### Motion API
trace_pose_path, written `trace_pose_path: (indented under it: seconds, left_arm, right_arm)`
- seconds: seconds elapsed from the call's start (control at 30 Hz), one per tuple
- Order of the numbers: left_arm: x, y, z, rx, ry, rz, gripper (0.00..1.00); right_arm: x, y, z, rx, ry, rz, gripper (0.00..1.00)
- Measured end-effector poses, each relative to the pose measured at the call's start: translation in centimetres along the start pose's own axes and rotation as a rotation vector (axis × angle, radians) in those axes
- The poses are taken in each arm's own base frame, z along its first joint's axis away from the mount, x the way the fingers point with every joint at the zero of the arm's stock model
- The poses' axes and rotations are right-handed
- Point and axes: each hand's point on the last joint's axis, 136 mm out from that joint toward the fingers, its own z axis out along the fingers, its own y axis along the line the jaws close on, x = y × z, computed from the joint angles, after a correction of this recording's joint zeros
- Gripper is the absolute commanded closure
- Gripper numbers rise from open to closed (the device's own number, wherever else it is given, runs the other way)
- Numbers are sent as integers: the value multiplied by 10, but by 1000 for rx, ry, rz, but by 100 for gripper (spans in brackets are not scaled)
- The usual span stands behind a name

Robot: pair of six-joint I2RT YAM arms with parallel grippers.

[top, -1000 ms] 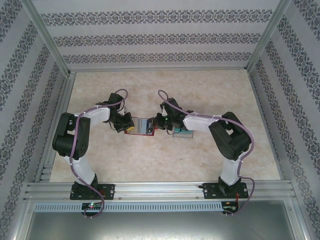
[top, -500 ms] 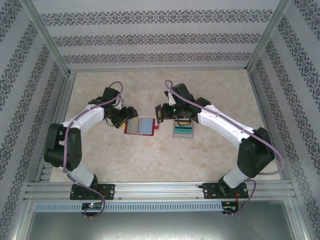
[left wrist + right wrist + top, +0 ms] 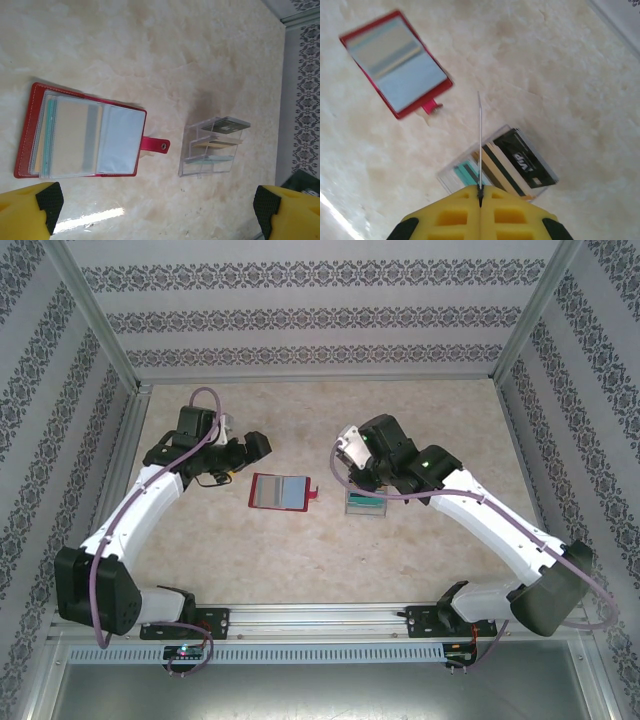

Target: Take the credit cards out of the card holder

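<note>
Clamping a credit card [image 3: 479,135] in the closed right pincer [image 3: 480,192] near a clear stand [image 3: 189,150]; holding the left pincer [image 3: 156,202] wide, empty, by the red card holder [image 3: 85,132].

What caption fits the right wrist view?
Right gripper, jaws shut on a thin card seen edge-on, above a clear stand holding three credit cards, open red card holder beside it.

We see the card holder [image 3: 122,145] lying open on the table [image 3: 150,50], L of centre, w/ a beige card [image 3: 70,132] behind its clear pockets and its red tab [image 3: 154,145] pointing R. Near the tab but apart from it, a clear rack [image 3: 192,150] holds 3 credit cards [image 3: 218,142]: black, beige-gold, teal. Our end effector [image 3: 156,204] has its fingers [image 3: 30,212] spread wide, one at each bottom corner.
</note>
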Motion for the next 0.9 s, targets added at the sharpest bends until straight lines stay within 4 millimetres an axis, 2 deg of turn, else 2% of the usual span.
trace_pose_path:
  seconds: [0.2, 0.47, 0.7, 0.9]
  left_arm:
    - [5, 0, -7, 6, -12, 3, 0]
    - [14, 9, -6, -12, -3, -6, 0]
    - [13, 6, -15, -5, -29, 5, 0]
    - [14, 8, -14, -12, -28, -1, 0]
  right_arm:
    - [17, -12, 11, 37, 79, -240, 100]
    - [57, -23, 52, 5, 232, -522, 100]
    - [56, -46, 67, 34, 230, -599, 100]
    - [57, -46, 81, 20, 232, -622, 100]
